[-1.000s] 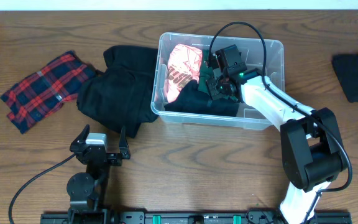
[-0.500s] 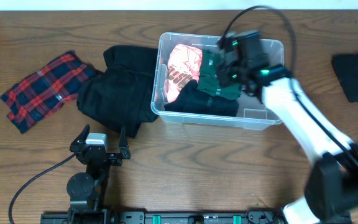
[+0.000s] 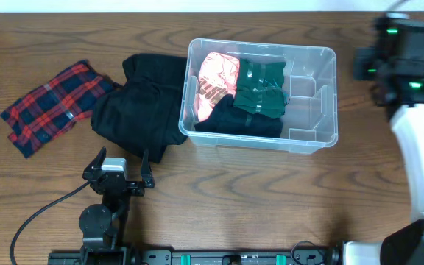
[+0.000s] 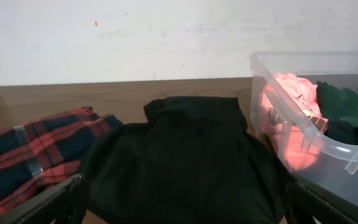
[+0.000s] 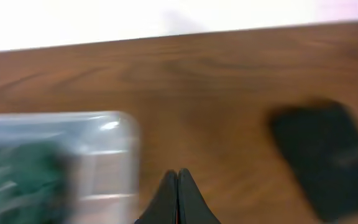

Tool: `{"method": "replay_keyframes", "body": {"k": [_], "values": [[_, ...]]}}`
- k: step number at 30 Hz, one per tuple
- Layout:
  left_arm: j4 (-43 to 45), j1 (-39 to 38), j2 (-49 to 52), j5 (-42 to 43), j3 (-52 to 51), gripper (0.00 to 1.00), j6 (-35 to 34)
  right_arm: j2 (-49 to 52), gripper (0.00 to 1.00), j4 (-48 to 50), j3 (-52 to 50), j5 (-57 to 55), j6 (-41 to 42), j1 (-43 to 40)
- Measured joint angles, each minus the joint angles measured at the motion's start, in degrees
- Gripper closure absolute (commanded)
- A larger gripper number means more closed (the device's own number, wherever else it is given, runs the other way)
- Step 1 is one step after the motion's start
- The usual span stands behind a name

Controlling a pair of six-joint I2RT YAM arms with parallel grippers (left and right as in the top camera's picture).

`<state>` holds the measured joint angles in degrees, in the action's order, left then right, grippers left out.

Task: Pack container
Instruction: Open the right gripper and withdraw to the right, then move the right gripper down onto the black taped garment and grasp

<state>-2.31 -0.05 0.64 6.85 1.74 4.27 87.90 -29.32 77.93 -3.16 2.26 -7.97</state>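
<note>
The container (image 3: 310, 101), a clear plastic bin, stands at the table's centre. Inside lie a pink garment (image 3: 213, 79), a dark green garment (image 3: 261, 88) and a black garment (image 3: 238, 121); its right end is bare. My right arm (image 3: 407, 110) is raised to the right of the bin. My right gripper (image 5: 178, 177) is shut with nothing in it, above bare wood between the bin's corner (image 5: 114, 155) and a black cloth (image 5: 322, 158). My left gripper (image 3: 121, 155) stands open near the front edge, facing a black garment heap (image 4: 179, 162).
A red and blue plaid garment (image 3: 54, 107) lies at the far left, beside the black heap (image 3: 135, 103) that touches the bin's left wall (image 4: 278, 87). The right wrist view is blurred by motion. A white wall bounds the table's far side.
My right gripper has come up out of the bin and swung right past its end. The green garment now lies in the bin. My left arm has stayed still.
</note>
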Motion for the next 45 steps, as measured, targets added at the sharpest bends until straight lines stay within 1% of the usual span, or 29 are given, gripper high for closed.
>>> {"method": "replay_keyframes", "body": {"k": [1, 2, 3, 4, 5, 6, 7, 13, 18, 30, 38, 45], "values": [[0.0, 0.0, 0.0, 0.0, 0.0, 0.02, 0.0, 0.02, 0.99, 0.17, 0.0, -0.31, 0.0, -2.36], [0.0, 0.0, 0.0, 0.0, 0.0, 0.02, 0.0, 0.02, 0.93, 0.44, 0.0, -0.55, 0.0, -4.85], [0.0, 0.0, 0.0, 0.0, -0.02, 0.02, 0.0, 0.02, 0.84, 0.68, 0.0, -0.9, 0.11, -7.06], [0.0, 0.0, 0.0, 0.0, -0.02, 0.02, 0.0, 0.02, 0.78, 0.87, 0.0, -0.96, 0.2, -9.27], [0.0, 0.0, 0.0, 0.0, -0.02, 0.02, 0.0, 0.04, 0.79, 0.96, 0.0, -1.22, 0.0, -11.41], [0.0, 0.0, 0.0, 0.0, 0.0, 0.02, 0.0, 0.07, 0.93, 0.96, 0.0, -1.4, -0.22, -14.27], [0.0, 0.0, 0.0, 0.0, 0.0, 0.02, 0.0, 0.07, 0.99, 0.94, 0.0, -1.6, -0.22, -14.95], [0.0, 0.0, 0.0, 0.0, -0.02, 0.02, 0.0, 0.81, 0.99, 4.81, 0.0, -1.62, -0.09, -23.76], [0.0, 0.0, 0.0, 0.0, -0.02, 0.02, 0.0, 4.24, 0.99, 9.94, 0.02, -1.73, 0.11, -27.43], [0.0, 0.0, 0.0, 0.0, -0.02, 0.02, 0.0, 20.87, 0.99, 20.79, 0.0, -1.27, -0.85, -27.71], [0.0, 0.0, 0.0, 0.0, 0.0, 0.02, 0.0, 26.51, 0.99, 29.81, 0.0, -1.33, -11.43, -27.69], [0.0, 0.0, 0.0, 0.0, -0.02, 0.02, 0.0, 30.47, 0.99, 34.38, 0.0, -1.22, -14.64, -27.71]]}}
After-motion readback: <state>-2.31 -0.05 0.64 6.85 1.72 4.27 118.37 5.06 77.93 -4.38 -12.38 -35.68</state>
